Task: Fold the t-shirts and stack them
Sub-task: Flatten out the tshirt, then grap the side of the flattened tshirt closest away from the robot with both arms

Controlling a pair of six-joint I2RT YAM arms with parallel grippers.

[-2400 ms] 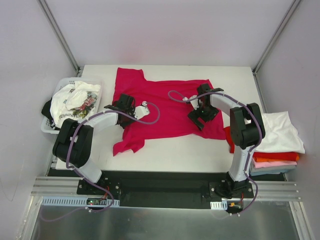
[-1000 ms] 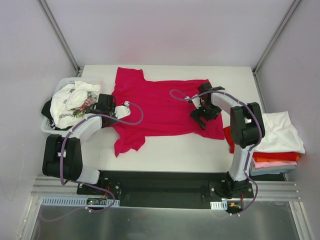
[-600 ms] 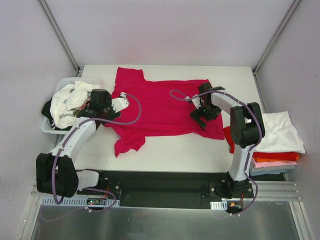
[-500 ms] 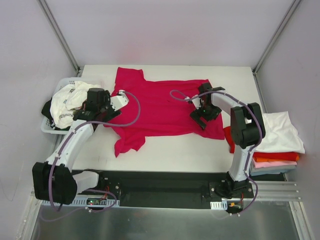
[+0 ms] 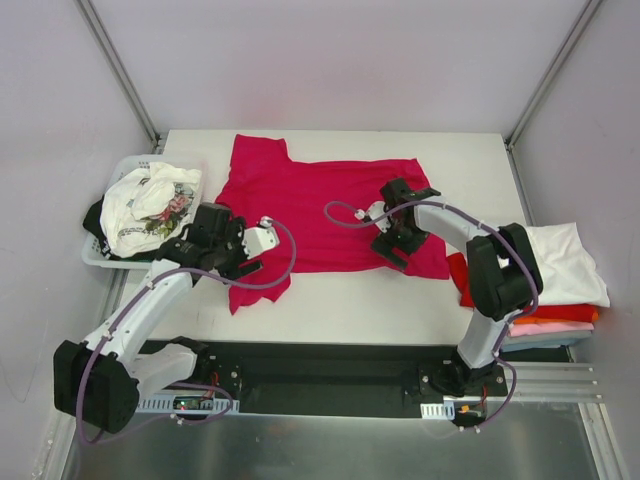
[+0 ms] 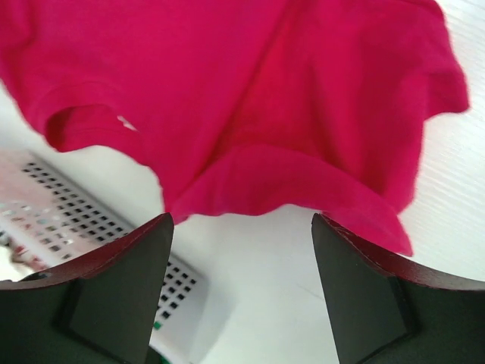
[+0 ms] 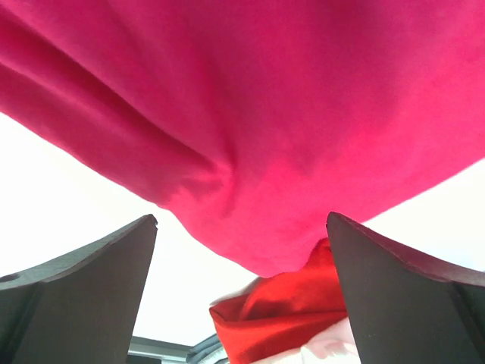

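A crimson-magenta t-shirt [image 5: 320, 210] lies spread across the middle of the table. My left gripper [image 5: 243, 262] hovers at its near-left sleeve [image 6: 303, 189], jaws open and empty [image 6: 239, 220]. Over the shirt's right hem my right gripper [image 5: 392, 250] is also open with nothing in it [image 7: 241, 218]. The crimson cloth fills the top of the right wrist view [image 7: 303, 91], with a red shirt [image 7: 280, 318] below it. Folded t-shirts are stacked at the right edge, a white one [image 5: 560, 265] on top and red, orange and pink layers [image 5: 550, 318] beneath.
A white plastic basket [image 5: 97, 257] stands at the left table edge with crumpled white printed shirts [image 5: 150, 200] and dark cloth in it. Its perforated wall [image 6: 83, 227] shows in the left wrist view. Bare table [image 5: 350, 300] runs along the front.
My left arm has swung from beside the basket toward the front, to the shirt's near-left sleeve, and its jaws have widened. The right gripper has stayed over the shirt's right hem.
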